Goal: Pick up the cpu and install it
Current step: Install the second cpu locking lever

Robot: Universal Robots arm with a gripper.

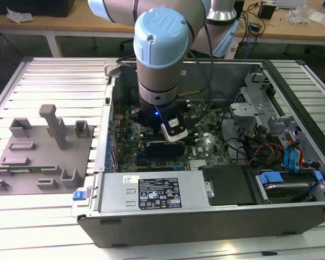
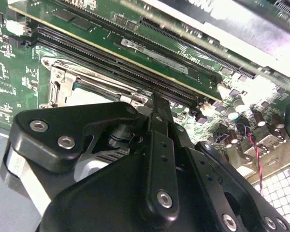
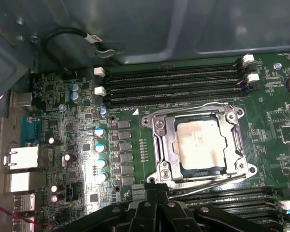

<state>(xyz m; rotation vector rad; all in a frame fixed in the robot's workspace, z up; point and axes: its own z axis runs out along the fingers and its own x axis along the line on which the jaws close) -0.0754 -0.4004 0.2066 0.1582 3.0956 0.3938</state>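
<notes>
The cpu [image 3: 202, 144] lies inside the socket [image 3: 159, 126] on the motherboard [image 3: 63, 96], silver top up and apart from the claw [image 3: 154, 200], which hangs just beside the socket's edge. I can't tell from here whether the claw is open or closed, but the cpu isn't in it.

Risks, as I read them:
- The chip may not be fully down. It looks a touch skewed in the frame (could be the cam angle), and any push on a crooked chip would prob. bend contacts underneath.
- The claw is v. close to the memory slots [image 3: 222, 197] next to the socket. A sideways drift could clip a latch or nudge the cpu out of place.
- The arm [image 1: 162, 49] reaches deep into the PC case [image 1: 168, 227], and loose cables [image 1: 260, 151] lie near. A wide wrist turn could snag them or hit a wall.

The case sits on a slatted metal surface [image 1: 54, 70], over toward the edge at the exterior view's right. A grey tray [image 1: 27, 179] of fixtures sits near the edge at the exterior view's left. Beyond the far edge are wooden benches [image 1: 97, 27] with odds and ends, so it looks like a lab or workshop.
</notes>
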